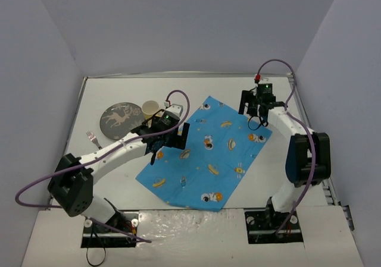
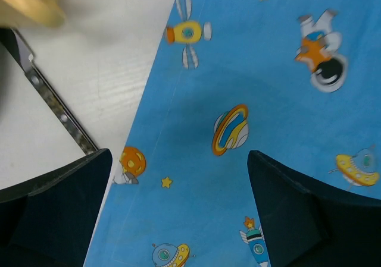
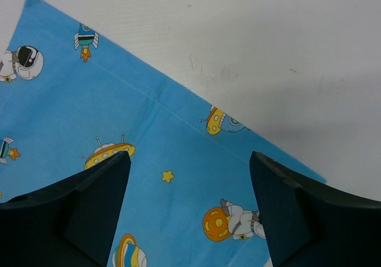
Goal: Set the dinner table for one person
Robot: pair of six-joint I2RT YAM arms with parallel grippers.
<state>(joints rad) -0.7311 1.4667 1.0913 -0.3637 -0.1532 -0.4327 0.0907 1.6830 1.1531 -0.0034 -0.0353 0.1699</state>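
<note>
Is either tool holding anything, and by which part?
Nothing is held. The left tool and right tool are both open above the blue cloth, which lies flat on the dinner table.

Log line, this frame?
cloth: flat on dinner table; left gripper: open over cloth; right gripper: open over cloth; plate, cup, fork: left of cloth

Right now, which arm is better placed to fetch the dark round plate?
Left, probably: the left gripper hovers open near the dark round plate, while the right gripper sits across the blue printed cloth.
</note>
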